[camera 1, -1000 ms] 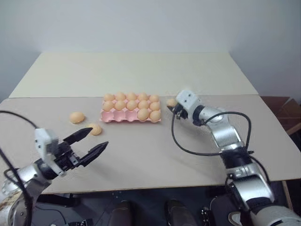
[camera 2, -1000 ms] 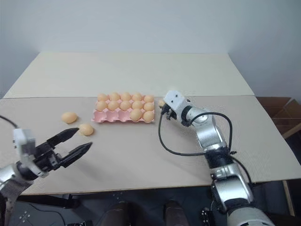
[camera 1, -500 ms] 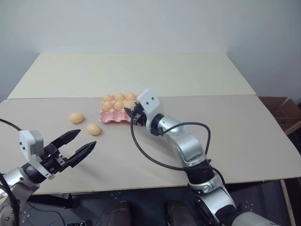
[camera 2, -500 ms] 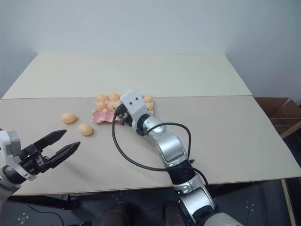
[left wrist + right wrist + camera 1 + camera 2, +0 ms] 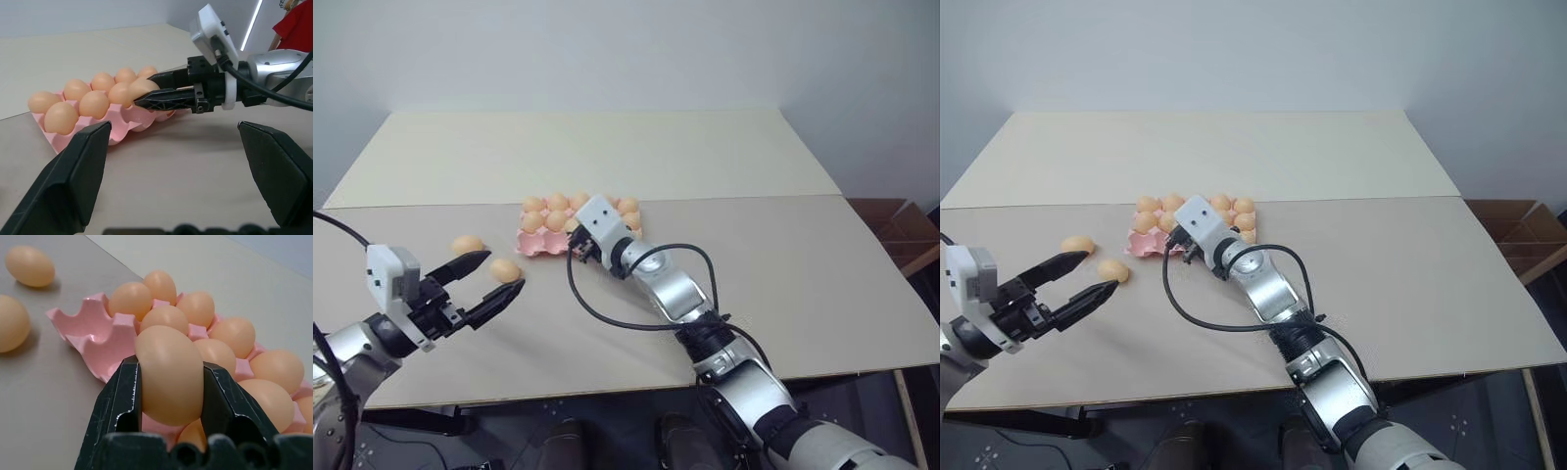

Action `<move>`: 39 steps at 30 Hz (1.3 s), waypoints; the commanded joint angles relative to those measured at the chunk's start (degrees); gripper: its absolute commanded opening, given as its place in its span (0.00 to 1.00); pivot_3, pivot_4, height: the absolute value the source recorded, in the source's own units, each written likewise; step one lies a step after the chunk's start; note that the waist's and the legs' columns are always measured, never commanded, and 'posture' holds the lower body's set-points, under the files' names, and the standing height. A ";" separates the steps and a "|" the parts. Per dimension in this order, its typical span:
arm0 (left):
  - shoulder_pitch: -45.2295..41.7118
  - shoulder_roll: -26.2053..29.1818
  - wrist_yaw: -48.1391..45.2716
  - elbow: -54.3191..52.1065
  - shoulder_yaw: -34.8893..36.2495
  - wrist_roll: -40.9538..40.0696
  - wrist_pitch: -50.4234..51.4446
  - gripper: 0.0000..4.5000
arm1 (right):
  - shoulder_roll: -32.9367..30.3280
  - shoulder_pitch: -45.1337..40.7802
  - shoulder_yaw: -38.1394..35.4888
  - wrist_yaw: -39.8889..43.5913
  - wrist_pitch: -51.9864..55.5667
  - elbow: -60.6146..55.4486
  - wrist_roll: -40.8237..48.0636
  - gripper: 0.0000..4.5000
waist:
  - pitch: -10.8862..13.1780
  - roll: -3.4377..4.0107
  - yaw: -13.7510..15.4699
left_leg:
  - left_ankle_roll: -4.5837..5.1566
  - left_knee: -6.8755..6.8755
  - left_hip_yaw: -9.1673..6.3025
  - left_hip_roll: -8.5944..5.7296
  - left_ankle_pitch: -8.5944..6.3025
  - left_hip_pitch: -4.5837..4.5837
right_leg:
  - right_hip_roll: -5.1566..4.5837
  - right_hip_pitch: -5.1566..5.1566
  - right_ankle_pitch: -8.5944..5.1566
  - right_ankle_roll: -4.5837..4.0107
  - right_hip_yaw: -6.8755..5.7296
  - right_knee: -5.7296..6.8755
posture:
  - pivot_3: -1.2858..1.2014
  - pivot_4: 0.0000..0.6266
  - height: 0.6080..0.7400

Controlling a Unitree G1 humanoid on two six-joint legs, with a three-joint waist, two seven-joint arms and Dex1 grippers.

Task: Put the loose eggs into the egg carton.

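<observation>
Right end effector [image 5: 171,382] clamped on egg [image 5: 168,374], held over near edge of egg carton [image 5: 533,243]. Left end effector [image 5: 494,279] spread wide, empty, left of carton. Two loose eggs [image 5: 1112,269] seen on worktop [image 5: 803,264], left of carton.

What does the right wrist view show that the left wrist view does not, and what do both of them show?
Right wrist view alone: two loose eggs lying on the table beside the egg carton, and the empty cups at the carton's near corner.

Left wrist view alone: the left gripper with its fingers wide open, the right arm's silver body, and a person in red far behind.

Both: the pink carton with its rows of eggs, and the right gripper shut on one egg above the carton's near edge.
</observation>
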 commanded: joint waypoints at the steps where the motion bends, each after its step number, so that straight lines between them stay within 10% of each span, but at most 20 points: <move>1: -0.45 0.41 0.11 -1.81 0.08 -0.08 -0.26 1.00 | 3.11 -3.48 0.18 -0.20 -3.39 1.07 -0.47 0.31 | 0.00 0.01 -0.01 | 0.00 0.00 0.00 0.00 0.00 0.00 | 0.00 0.00 0.00 0.00 0.00 0.00 | 0.52 0.24 1.00; 16: -0.46 0.28 -0.36 -1.20 -0.03 0.19 -0.75 1.00 | 4.42 -4.50 1.34 0.47 -4.38 3.13 -0.87 0.31 | 0.02 0.02 -0.01 | 0.00 -0.01 -0.02 0.01 0.00 -0.02 | -0.01 -0.01 0.00 0.00 0.00 -0.01 | 0.52 0.24 1.00; 22: -0.66 0.08 -0.46 -0.82 -0.36 0.48 -1.05 1.00 | 4.31 -4.78 1.62 -0.09 -3.66 3.08 -1.26 0.75 | 0.02 0.03 -0.02 | 0.00 -0.01 -0.03 0.00 0.00 -0.02 | -0.01 -0.01 0.00 -0.01 0.00 -0.01 | 0.52 0.24 1.00; 25: -0.66 -0.14 -0.33 -0.70 -0.41 0.71 -1.24 1.00 | 4.25 -4.49 1.16 -0.06 -3.18 1.39 -0.74 0.75 | 0.02 0.03 -0.02 | 0.00 -0.01 -0.03 0.01 0.00 -0.02 | -0.01 -0.01 -0.01 -0.01 0.00 -0.01 | 0.52 0.24 1.00; 39: 4.12 -6.51 3.35 -1.00 1.92 3.12 -4.07 1.00 | -11.84 13.62 -5.40 13.00 10.66 -44.33 14.40 0.75 | 0.02 0.02 0.67 | -0.01 -0.03 -0.38 -0.02 -0.01 -0.13 | -0.12 0.09 0.03 0.04 -0.11 -0.30 | 0.52 0.24 1.00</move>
